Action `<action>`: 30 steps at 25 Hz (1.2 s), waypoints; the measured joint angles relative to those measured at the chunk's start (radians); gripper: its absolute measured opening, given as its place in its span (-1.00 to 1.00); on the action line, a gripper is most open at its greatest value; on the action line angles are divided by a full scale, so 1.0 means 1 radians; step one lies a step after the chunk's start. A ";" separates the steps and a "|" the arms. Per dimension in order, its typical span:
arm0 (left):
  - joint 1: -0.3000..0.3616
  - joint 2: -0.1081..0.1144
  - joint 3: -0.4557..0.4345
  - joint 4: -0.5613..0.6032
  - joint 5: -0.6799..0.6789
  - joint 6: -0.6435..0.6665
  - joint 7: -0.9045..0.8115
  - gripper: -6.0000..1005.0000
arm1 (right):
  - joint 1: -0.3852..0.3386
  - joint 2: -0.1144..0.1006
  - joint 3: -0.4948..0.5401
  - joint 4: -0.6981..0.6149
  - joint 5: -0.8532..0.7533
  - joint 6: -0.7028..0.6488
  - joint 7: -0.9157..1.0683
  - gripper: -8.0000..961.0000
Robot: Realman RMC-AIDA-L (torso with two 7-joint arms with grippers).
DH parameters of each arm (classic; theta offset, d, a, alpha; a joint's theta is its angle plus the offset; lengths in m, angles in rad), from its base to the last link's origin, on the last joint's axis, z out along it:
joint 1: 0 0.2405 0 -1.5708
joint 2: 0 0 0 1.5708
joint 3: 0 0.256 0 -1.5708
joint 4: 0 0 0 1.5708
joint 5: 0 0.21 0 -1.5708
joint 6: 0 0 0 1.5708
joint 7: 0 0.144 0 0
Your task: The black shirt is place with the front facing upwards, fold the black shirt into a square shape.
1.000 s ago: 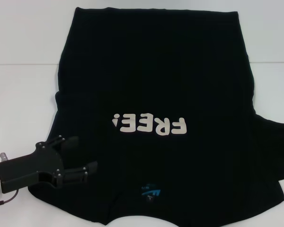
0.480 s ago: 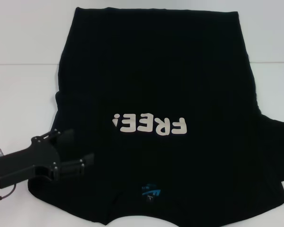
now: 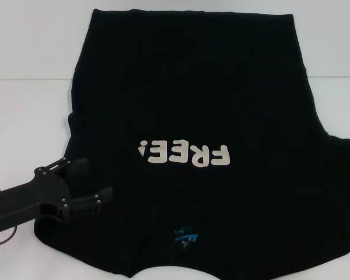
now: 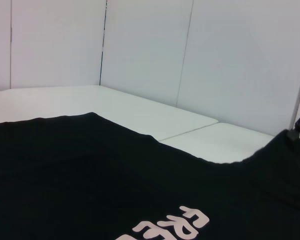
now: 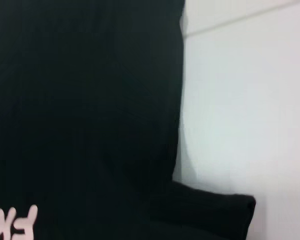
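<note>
Black shirt (image 3: 192,111) lies spread flat on the white table (image 3: 23,116), front up, covering most of the surface from far edge to near edge. Collar end sits nearest the robot, hem at the far side, so the white "FREE!" lettering (image 3: 184,154) reads upside down in the head view, approx. mid-shirt. Small blue neck label (image 3: 185,235) shows just inside the collar, near edge, roughly centre. Right sleeve spreads out toward the right edge of the head view; left sleeve area lies under and beside the left gripper.

Left gripper (image 3: 90,182) is at the near-left, over the shirt's left shoulder/sleeve region, arm coming in from the left edge. Its two black fingers (image 3: 96,196) are spread apart w/ a clear gap between them, nothing held; whether the tips touch the cloth can't be told, black on black.

Left wrist view looks low across the shirt (image 4: 90,170) w/ part of the lettering (image 4: 175,227) at its edge, and white wall panels (image 4: 140,50) beyond the table (image 4: 200,135). Right wrist view shows the shirt's side edge (image 5: 85,110) running along the table (image 5: 240,100), w/ a sleeve corner sticking out onto the white surface.

Right gripper isn't seen in the head view, but its jaws are nearly shut, most likely on the shirt.
</note>
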 joint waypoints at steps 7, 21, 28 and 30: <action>-0.003 0.001 0.000 0.000 0.000 0.000 0.000 0.89 | 0.002 -0.002 0.007 -0.046 0.045 -0.051 -0.004 -0.90; -0.007 0.000 0.006 -0.004 0.003 -0.014 0.000 0.89 | 0.077 0.043 -0.064 -0.017 0.067 -0.073 -0.020 -0.90; -0.010 0.000 0.008 -0.010 0.004 -0.022 0.000 0.89 | 0.085 0.049 -0.070 0.046 0.161 -0.084 -0.043 -0.89; -0.011 0.000 0.009 -0.011 0.006 -0.026 0.000 0.89 | 0.086 0.050 -0.071 0.065 0.175 -0.083 -0.048 -0.89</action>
